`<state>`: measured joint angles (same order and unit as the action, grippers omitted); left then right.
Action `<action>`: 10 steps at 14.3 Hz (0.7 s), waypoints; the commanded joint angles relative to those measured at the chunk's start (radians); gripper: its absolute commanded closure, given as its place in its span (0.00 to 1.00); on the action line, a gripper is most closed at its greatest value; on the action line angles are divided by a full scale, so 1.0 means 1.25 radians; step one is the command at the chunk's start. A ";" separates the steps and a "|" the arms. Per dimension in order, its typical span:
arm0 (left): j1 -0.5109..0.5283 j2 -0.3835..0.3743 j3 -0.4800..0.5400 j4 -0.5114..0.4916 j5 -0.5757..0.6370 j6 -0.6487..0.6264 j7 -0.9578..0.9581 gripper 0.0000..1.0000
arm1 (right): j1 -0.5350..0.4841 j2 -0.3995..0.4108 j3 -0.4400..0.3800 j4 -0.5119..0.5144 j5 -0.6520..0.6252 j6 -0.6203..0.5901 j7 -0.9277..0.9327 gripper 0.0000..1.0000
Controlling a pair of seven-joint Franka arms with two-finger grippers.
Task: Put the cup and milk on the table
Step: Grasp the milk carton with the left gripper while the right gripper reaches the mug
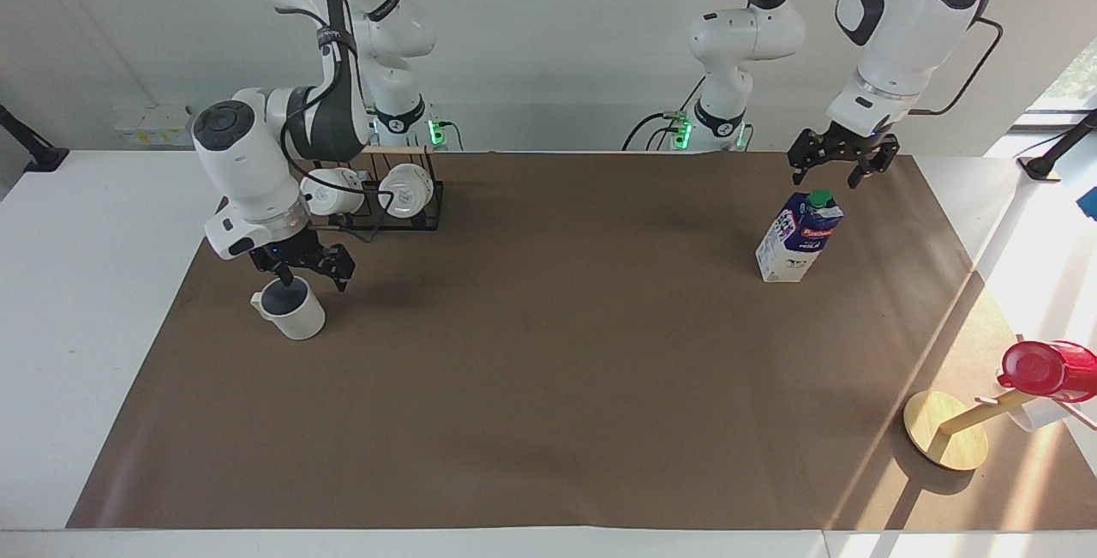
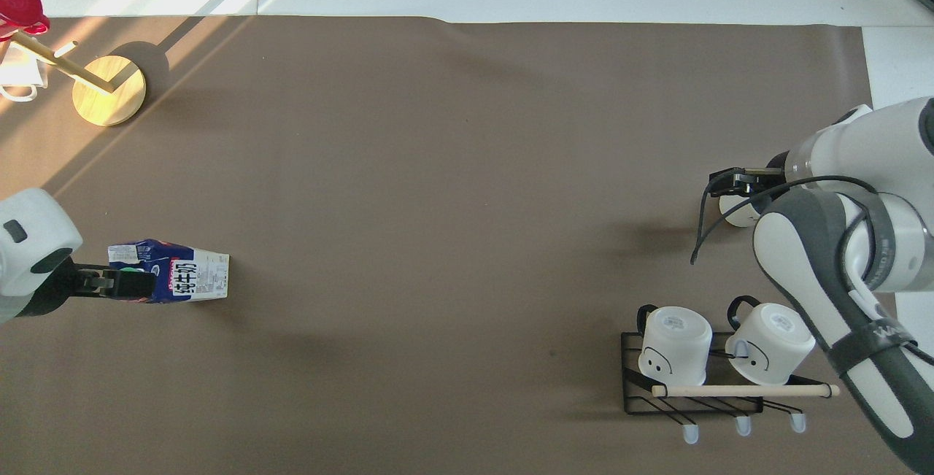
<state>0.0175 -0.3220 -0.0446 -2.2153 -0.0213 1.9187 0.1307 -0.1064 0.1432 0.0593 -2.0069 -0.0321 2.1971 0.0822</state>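
A: Where does the cup [image 1: 291, 308] sit against the right gripper [image 1: 302, 272]?

B: It stands upright on the brown mat [image 1: 548, 352] of the table [image 1: 77, 284], toward the right arm's end and farther from the robots than the black rack [image 1: 386, 207] with its two white mugs [image 1: 367, 191]. The right gripper hangs directly over its mouth. One of the fingers [image 1: 287, 277] looks to reach the rim on the side nearest the robots, and the other is just outside the cup, on the side toward the rack.

A: Are the fingers closed on it?

B: No. They stand spread wide, with the rim lying between them. I cannot tell whether the lower tip touches the rim. In the overhead view the wrist covers most of the cup [image 2: 733, 211], so only a sliver of its wall shows.

A: And the milk [image 1: 799, 237]?

B: Upright on the mat toward the left arm's end, farther from the robots than the rack. The left gripper [image 1: 833, 174] is in the air just above the green cap [image 1: 821, 197], apart from it. Its fingers are spread wide as well and hold nothing. From overhead the gripper [image 2: 120, 284] hides the cap, and the carton's [image 2: 186, 279] printed side shows next to it.

A: Anything else on the mat?

B: A round wooden stand [image 1: 945, 429] carrying a red cup [image 1: 1041, 369], much farther from the robots than the rack, at the left arm's end.
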 commanded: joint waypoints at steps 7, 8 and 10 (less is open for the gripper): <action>0.006 -0.011 -0.006 -0.126 0.000 0.157 0.017 0.00 | -0.033 0.020 0.004 -0.040 0.008 0.055 -0.117 1.00; 0.003 -0.011 -0.006 -0.126 0.001 0.157 0.017 0.00 | -0.034 0.022 0.004 -0.038 0.008 0.051 -0.116 1.00; 0.001 -0.010 -0.006 -0.126 0.001 0.161 0.017 0.05 | -0.024 0.022 0.005 -0.028 0.007 0.049 -0.095 1.00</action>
<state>0.0175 -0.3184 -0.0503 -2.3523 -0.0213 2.0920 0.1375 -0.1376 0.1794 0.0578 -2.0440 -0.0321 2.2605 -0.0407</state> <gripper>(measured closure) 0.004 0.714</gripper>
